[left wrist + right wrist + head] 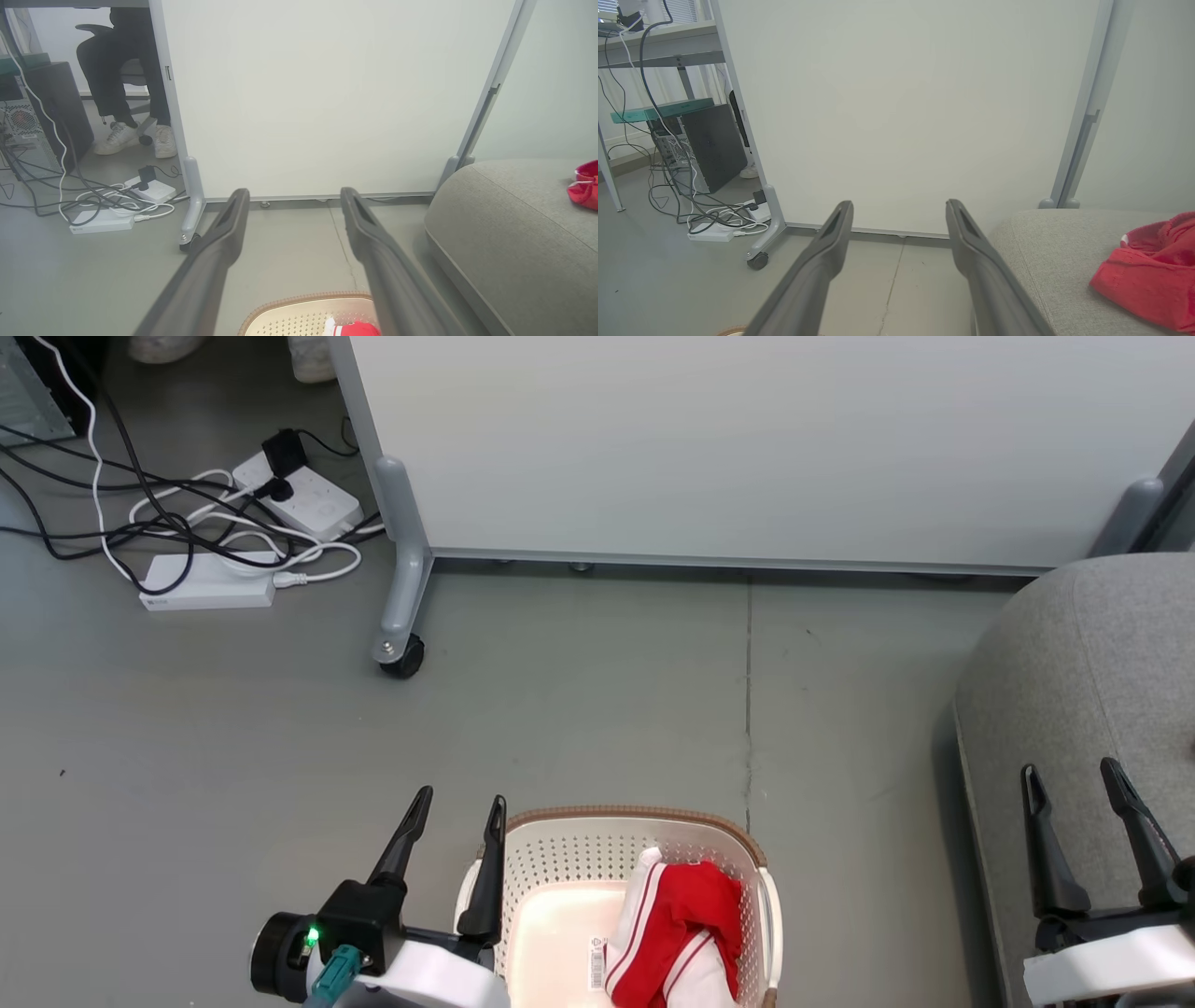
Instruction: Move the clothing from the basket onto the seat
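Note:
The cream basket stands on the floor at the bottom middle of the head view, its brown rim also low in the left wrist view. A red garment with white stripes lies crumpled in its right half. Another red garment rests on the grey seat, at the far right of the left wrist view too. My left gripper is open, just left of the basket's rim. Open as well, my right gripper hovers over the seat's front edge. Both hold nothing.
A white partition panel on castors stands behind the basket. Power strips and tangled cables lie on the floor at the far left. A computer tower and a seated person's legs are beyond the panel.

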Tool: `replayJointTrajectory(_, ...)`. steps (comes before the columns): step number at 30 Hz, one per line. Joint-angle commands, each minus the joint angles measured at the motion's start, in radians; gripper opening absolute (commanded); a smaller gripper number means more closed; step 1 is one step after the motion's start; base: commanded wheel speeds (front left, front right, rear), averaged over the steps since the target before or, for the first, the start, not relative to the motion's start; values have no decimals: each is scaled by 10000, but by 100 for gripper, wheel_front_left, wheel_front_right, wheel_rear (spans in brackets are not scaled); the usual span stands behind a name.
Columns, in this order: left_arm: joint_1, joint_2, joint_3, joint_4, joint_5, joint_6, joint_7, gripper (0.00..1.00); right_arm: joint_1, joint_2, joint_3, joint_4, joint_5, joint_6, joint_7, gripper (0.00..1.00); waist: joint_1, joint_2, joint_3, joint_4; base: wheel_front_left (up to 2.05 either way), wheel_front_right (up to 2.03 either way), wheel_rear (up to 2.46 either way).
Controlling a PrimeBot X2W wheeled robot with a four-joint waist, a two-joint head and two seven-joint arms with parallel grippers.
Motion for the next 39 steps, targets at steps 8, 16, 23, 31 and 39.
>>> replayJointTrajectory(8,-628,37,-454,87,12,73,4,100,-417,-290,-241,-3,-7,3,-4,100,0,0,1028,-310,0,0,0)
replayJointTrajectory(16,-2087,38,-1836,816,369,195,4,100,-1115,-520,-731,-187,-60,3,-4,100,0,0,3042,-994,0,0,0)
replayJointTrajectory(23,-3661,51,-2907,2145,262,360,3,100,-1691,-704,-1116,-433,8,3,-4,100,0,0,4596,-1596,0,0,0)
replayJointTrajectory(31,-6178,49,-4644,5841,-775,-268,3,100,-2437,-676,-835,-956,236,3,-4,100,0,0,6394,-2509,0,0,0)
replayJointTrajectory(39,-8160,52,-5658,8021,-2026,-210,295,100,-3109,-514,-339,-923,317,3,-4,100,0,0,7771,-3263,0,0,0)
